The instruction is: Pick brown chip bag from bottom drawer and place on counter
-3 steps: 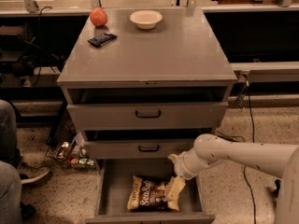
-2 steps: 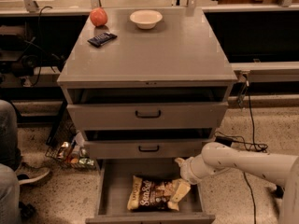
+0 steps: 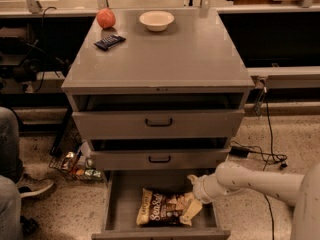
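The brown chip bag [image 3: 164, 207] lies flat in the pulled-out bottom drawer [image 3: 161, 233], white script facing up. My gripper [image 3: 195, 196] is down inside the drawer at the bag's right end, on the end of the white arm coming in from the right. It is open, with one finger [image 3: 191, 178] near the drawer's back and the other over the bag's cream right end. It holds nothing. The counter [image 3: 170, 59] is the grey cabinet top above.
On the counter's back left are a red apple [image 3: 106, 18] and a dark blue candy bar [image 3: 110, 42], with a white bowl [image 3: 156, 20] at the back centre. The two upper drawers stand slightly open. A person's leg and shoe [image 3: 35, 186] are at the left, and cables [image 3: 260, 156] lie on the floor at the right.
The arm and gripper have dropped lower into the bottom drawer and shifted slightly right, closing in on the bag's right end. The bag has not moved.
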Robot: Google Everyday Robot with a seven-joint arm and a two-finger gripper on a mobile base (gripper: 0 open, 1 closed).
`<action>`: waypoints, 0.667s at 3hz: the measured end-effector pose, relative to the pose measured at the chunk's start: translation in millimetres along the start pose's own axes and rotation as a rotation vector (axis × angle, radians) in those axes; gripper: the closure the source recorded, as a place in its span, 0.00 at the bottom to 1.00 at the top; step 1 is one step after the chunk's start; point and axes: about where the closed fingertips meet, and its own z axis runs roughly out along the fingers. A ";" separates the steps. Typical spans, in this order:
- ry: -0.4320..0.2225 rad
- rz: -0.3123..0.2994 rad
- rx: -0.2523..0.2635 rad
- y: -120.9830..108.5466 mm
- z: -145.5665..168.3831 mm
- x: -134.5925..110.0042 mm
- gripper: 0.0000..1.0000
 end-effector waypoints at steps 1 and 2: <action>-0.025 0.033 0.007 -4.1 30.7 26.2 0.00; -0.035 0.039 -0.003 -9.0 72.9 36.8 0.00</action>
